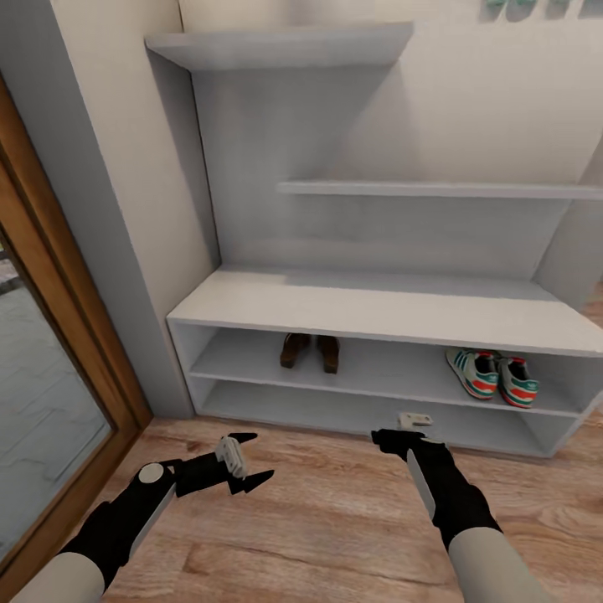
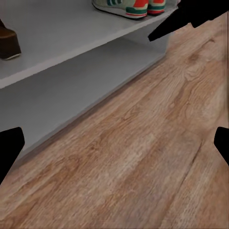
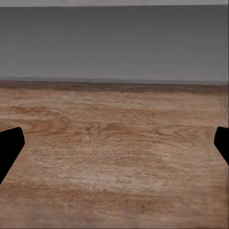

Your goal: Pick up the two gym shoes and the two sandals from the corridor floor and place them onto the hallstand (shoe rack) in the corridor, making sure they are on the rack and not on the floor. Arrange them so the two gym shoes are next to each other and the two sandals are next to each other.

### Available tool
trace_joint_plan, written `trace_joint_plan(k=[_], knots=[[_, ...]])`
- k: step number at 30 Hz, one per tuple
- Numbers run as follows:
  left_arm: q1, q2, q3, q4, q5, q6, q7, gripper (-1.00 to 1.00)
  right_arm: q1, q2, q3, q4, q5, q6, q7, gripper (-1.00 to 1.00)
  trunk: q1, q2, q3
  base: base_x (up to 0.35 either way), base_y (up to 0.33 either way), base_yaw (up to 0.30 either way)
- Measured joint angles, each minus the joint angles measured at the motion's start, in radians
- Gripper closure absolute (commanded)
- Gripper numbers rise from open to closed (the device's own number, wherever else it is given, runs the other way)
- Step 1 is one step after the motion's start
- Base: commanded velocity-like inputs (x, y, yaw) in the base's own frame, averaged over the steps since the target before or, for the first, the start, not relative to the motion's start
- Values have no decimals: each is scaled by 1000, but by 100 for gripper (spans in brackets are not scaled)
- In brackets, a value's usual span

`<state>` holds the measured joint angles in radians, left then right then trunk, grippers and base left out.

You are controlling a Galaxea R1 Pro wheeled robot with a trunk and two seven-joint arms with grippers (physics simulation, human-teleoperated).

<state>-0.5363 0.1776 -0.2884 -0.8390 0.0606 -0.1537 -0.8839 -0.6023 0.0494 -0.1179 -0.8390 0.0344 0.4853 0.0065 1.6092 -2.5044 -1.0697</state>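
Both gym shoes point(image 1: 492, 375) stand side by side at the right of the hallstand's point(image 1: 377, 306) upper open shelf row. On the same shelf, further left, the two sandals point(image 1: 310, 352) sit together. In the left wrist view the gym shoes point(image 2: 129, 7) and one sandal point(image 2: 7, 43) show on that shelf. My left gripper point(image 1: 251, 459) hovers open over the corridor floor point(image 1: 335, 519), holding nothing. My right gripper point(image 1: 392, 439) is low in front of the bottom shelf. Its fingertips point(image 3: 9, 143) stand wide apart over bare floor, so it is open.
A wooden door frame with a glass pane point(image 1: 50, 352) runs along the left. Stepped floating shelves point(image 1: 435, 190) hang above the bench top. Mint letters point(image 1: 528, 8) peek in at the top right. My right arm point(image 2: 191, 19) crosses the left wrist view.
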Motion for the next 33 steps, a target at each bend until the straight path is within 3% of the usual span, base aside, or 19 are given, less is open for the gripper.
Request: trace_joint_plan(k=[3, 8, 10, 11, 14, 15, 19, 33], knots=[[0, 1, 17, 2, 0, 38, 0, -100, 0, 0, 0, 66, -1, -72, -1, -100, -1, 1, 13, 0, 0, -290], [0, 3, 59, 3, 0, 97, 2, -100, 0, -3, 0, 268, -1, -174, -1, -100, -4, 2, 33, 0, 0, -298], [0, 4, 63, 12, -1, 102, 2, -100, 0, -3, 1, 311, -1, -225, -1, -100, -4, 2, 40, 0, 0, -274], [0, 5, 69, 39, 0, 104, 7, -100, 0, -3, 0, 362, -1, -308, -1, -100, -5, 3, 44, 0, 0, -207], [0, 5, 113, 81, 2, 105, 34, -100, 0, -3, 1, 430, -1, -366, -1, -100, -6, 3, 54, 0, 0, -83], [0, 5, 137, 104, 2, 104, 45, -100, 0, -3, 1, 449, 0, -373, -1, -100, -7, 4, 57, 0, 0, -23], [0, 5, 171, 178, 3, 102, 57, -100, 0, -3, 3, 488, 1, -379, 0, -100, -9, 4, 72, 0, 0, -9], [0, 5, 216, 347, 3, 45, 60, -100, -1, -3, 4, 597, 3, -400, 0, -100, -58, 95, 99, 0, 0, -1]])
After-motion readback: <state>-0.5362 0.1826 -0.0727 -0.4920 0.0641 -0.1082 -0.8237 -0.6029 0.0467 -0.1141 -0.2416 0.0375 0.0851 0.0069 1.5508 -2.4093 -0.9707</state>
